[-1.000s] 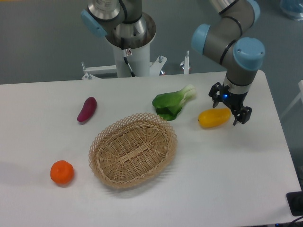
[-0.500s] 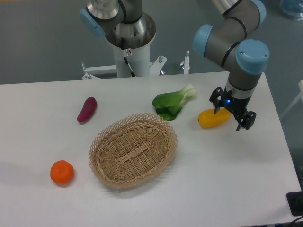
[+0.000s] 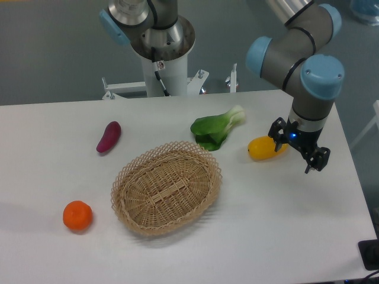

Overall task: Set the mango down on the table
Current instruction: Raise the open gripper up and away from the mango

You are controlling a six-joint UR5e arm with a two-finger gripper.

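**Mango on the white surface, pincer at its right end**

The mango [image 3: 265, 148] lies on its side on the white surface [image 3: 284, 225], in the right half, with its long axis running roughly left to right. It rests on the tabletop alone, apart from the other produce.

The pincer [image 3: 299, 151] hangs from the arm's wrist at the right end of the mango. Its 2 black fingers [image 3: 276, 131] stand apart, 1 near the fruit's upper right end and the other lower right, out over bare tabletop. The fingers are spread and nothing is clamped between them; whether the near finger touches the mango's skin cannot be told from this angle. A small blue light shows on the wrist above the fingers.

A leafy green vegetable [image 3: 216, 129] with a pale stalk lies up and to the left of the mango, near it but not touching. The wicker basket [image 3: 166, 187] sits at the middle of the surface. A purple sweet potato [image 3: 109, 136] lies to the upper left of the basket, and a round orange [image 3: 77, 215] rests to its lower left.
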